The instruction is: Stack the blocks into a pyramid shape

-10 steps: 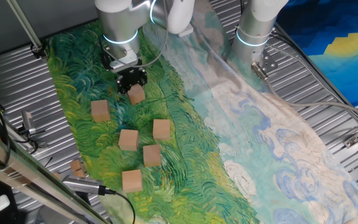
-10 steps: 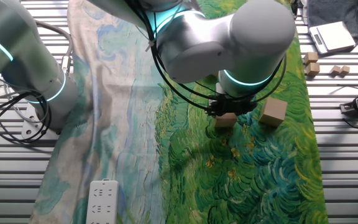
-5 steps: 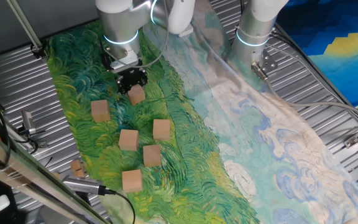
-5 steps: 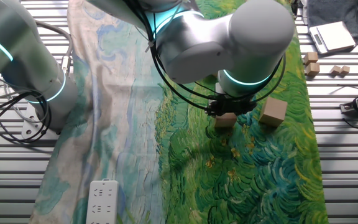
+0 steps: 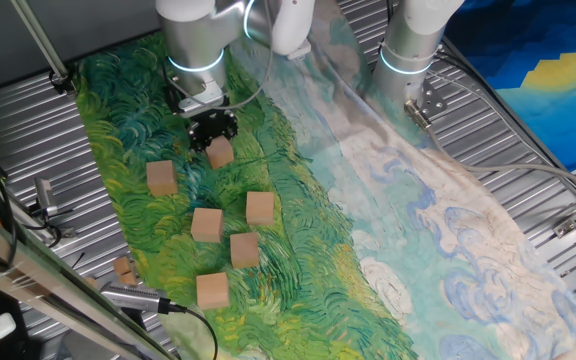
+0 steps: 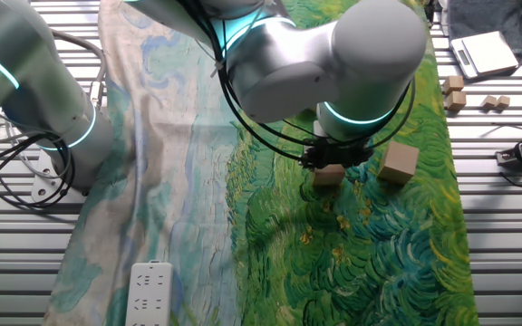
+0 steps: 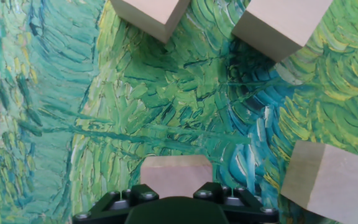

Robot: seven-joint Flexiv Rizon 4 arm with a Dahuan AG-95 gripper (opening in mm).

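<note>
Blocks, six light tan plain wooden cubes, lie scattered on the green painted cloth of my worktop (image 5: 118, 90). My hand (image 5: 214, 137) is open over the far block (image 5: 220, 152).
</note>
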